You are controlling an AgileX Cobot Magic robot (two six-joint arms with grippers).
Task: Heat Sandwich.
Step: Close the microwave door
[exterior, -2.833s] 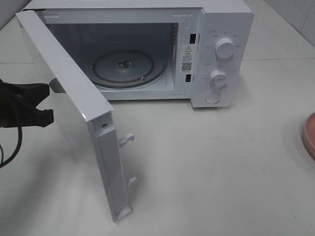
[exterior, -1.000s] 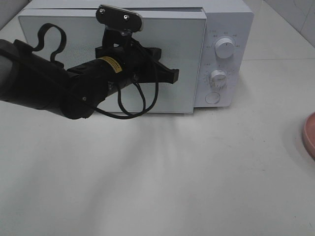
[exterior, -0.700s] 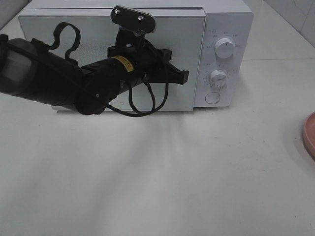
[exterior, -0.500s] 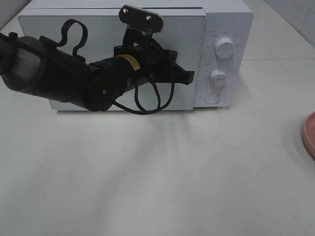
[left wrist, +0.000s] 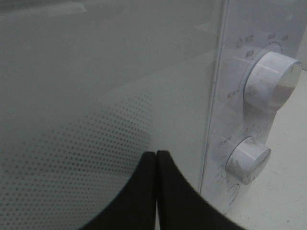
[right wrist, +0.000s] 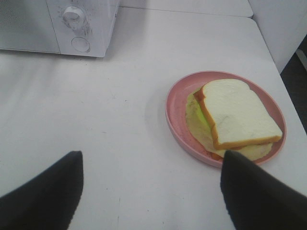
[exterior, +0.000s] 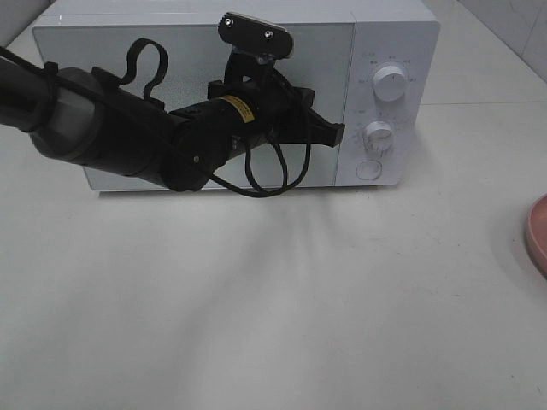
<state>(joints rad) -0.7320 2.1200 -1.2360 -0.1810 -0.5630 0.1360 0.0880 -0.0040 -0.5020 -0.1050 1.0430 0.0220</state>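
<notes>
The sandwich [right wrist: 237,117], white bread with tan crust over pale green leaves, lies on a round pink plate [right wrist: 178,120] on the table; in the high view only the plate's rim [exterior: 538,235] shows at the right edge. The white microwave [exterior: 389,51] has its door [exterior: 111,51] closed. My left gripper [exterior: 336,134] is shut and empty, its tips at the door's right edge beside the control panel; the left wrist view shows its fingers [left wrist: 144,191] pressed together against the door [left wrist: 96,72]. My right gripper [right wrist: 152,160] is open and empty, hovering short of the plate.
The control panel has two knobs, an upper knob [exterior: 391,84] and a lower knob [exterior: 379,135], with a round button [exterior: 368,170] below. The left arm's body and cable [exterior: 128,145] lie across the door front. The microwave's corner [right wrist: 86,28] shows in the right wrist view.
The microwave door, open 2.8 s ago, is now closed. My left arm has swept across the door front to the right, its tips reaching the door's right edge.
</notes>
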